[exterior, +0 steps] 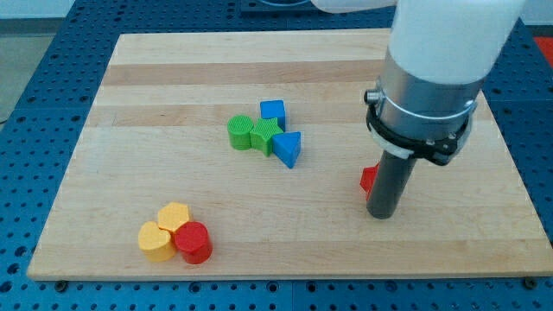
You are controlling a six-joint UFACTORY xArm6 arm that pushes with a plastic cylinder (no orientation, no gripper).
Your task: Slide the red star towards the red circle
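Observation:
The red star lies right of the board's middle; only its left edge shows, the rest is hidden behind my rod. My tip rests on the board, touching or almost touching the star's right side. The red circle is a red cylinder at the board's lower left, far to the left of the star. It touches a yellow heart and a second yellow block.
A cluster sits at the board's middle: a blue cube, a green circle, a green star and a blue triangle. The wooden board lies on a blue perforated table. The arm's white body fills the upper right.

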